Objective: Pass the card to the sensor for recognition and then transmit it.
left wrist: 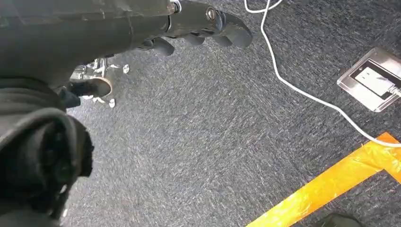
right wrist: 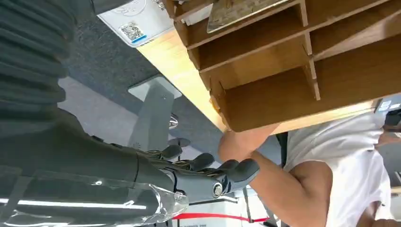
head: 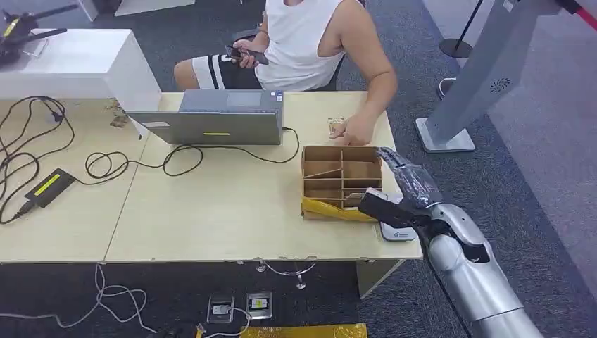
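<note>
Right hand hovers with fingers extended and apart, holding nothing, beside the right edge of the divided cardboard box, in whose near compartment a card lies; left hand hangs empty, fingers extended

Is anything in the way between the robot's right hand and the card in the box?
Just the box's cardboard wall. The right hand hovers beside the box, and the card sits inside a compartment, so it must reach over. The person's hand rests beyond the box.
</note>
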Controlling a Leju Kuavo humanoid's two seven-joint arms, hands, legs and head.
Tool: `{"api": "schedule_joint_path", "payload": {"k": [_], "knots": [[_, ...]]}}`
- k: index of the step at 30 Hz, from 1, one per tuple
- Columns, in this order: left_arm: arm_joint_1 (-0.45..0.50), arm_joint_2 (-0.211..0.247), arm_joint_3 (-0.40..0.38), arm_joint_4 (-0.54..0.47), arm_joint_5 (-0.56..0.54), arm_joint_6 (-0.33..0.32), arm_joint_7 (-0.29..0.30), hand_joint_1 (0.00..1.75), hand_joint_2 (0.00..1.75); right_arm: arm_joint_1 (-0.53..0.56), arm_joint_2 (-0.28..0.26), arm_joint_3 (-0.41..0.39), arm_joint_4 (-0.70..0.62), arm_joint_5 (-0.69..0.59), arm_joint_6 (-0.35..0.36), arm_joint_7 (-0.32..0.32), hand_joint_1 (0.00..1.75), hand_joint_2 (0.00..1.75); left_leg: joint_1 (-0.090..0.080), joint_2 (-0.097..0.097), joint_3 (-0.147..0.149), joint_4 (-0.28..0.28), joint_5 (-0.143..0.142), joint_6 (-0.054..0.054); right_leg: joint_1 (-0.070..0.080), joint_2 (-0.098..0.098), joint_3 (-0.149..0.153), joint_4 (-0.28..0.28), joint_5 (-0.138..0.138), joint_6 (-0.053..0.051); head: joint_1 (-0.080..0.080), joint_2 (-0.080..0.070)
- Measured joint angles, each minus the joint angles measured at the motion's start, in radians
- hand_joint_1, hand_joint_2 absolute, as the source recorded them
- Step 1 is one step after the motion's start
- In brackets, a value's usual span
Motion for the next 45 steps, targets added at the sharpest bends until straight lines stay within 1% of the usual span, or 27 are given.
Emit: {"api": "schedule_joint_path", "payload": {"k": [11,20,34,45], "knots": [[-0.009,0.0,0.0,0.0,-0.011,-0.016,0.0,0.0,0.0,-0.017,0.006,0.014,0.047,0.032,0.007,-0.038,0.0,1.75,0.0,0.0,0.0,0.0,0.0,0.0,0.0,0.0,0.0,0.0,0.0,0.0,0.0,0.0],[-0.018,-0.002,0.0,0.0,-0.018,-0.015,0.0,0.0,0.0,-0.038,0.034,0.042,0.109,0.049,0.003,-0.067,0.0,1.75,0.0,0.0,0.0,0.0,0.0,0.0,0.0,0.0,0.0,0.0,0.0,0.0,0.0,0.0],[-0.018,-0.002,0.0,0.0,-0.016,-0.017,0.0,0.0,0.0,-0.05,0.055,0.071,0.168,0.048,-0.002,-0.071,0.0,1.75,0.0,0.0,0.0,0.0,0.0,0.0,0.0,0.0,0.0,0.0,0.0,0.0,0.0,0.0],[-0.018,-0.002,0.0,0.0,-0.016,-0.019,0.0,0.0,0.0,-0.065,0.064,0.085,0.209,0.043,-0.018,-0.079,0.0,1.75,0.0,0.0,0.0,0.0,0.0,0.0,0.0,0.0,0.0,0.0,0.0,0.0,0.0,0.0]]}}
